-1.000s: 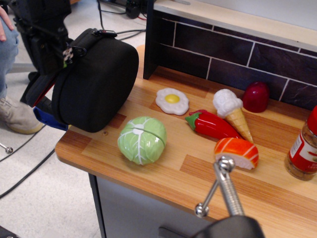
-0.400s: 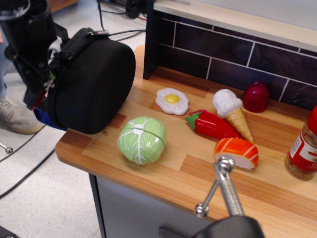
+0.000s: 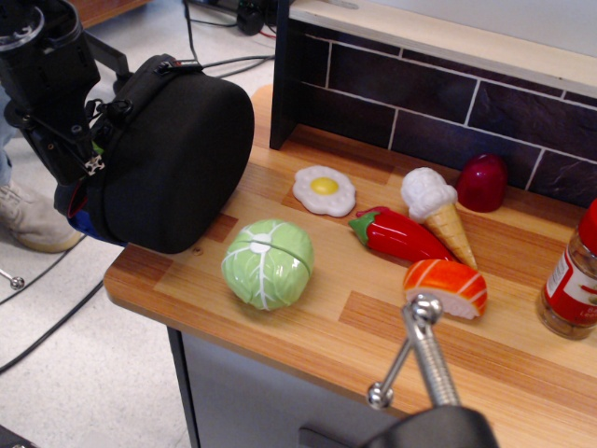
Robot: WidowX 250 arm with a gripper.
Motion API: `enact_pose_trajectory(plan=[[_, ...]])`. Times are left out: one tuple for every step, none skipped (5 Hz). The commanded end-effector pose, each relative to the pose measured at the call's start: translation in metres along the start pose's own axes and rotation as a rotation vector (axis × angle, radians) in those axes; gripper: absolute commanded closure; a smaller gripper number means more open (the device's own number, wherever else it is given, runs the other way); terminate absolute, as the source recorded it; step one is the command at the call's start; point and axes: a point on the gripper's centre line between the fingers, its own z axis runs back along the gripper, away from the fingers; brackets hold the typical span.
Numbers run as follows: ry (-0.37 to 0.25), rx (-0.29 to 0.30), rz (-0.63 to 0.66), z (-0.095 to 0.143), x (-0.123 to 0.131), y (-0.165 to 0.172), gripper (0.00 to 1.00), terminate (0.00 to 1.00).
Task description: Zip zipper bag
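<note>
The zipper bag [image 3: 177, 159], a large rounded black case with blue trim [image 3: 80, 224] at its lower left, stands on its side at the left end of the wooden counter [image 3: 308, 327] and overhangs the edge. My black gripper [image 3: 86, 154] is pressed against the bag's left rim, at the zipper line. Its fingers look closed on the pull: a bit of lime green and a small metal tab [image 3: 93, 166] show between them. The zipper track is mostly hidden behind the gripper.
Toy foods lie to the right of the bag: a green cabbage [image 3: 268, 263], fried egg [image 3: 324, 190], red pepper [image 3: 399, 235], ice cream cone [image 3: 437, 210], red apple [image 3: 482, 182] and salmon sushi [image 3: 446, 286]. A sauce bottle [image 3: 574, 280] stands far right. A metal rod [image 3: 420, 359] juts up in front. A dark tiled wall [image 3: 420, 103] stands behind.
My gripper has moved down and left along the bag's left rim, carrying the metal pull with it. The bag has shifted slightly left. The toy foods have not moved.
</note>
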Motion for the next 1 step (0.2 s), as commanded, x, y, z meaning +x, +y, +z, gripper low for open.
enact_pose_trajectory(plan=[[0.209,-0.141,0.069,-0.0188,-0.0518,-0.0146,1.0,1.0]])
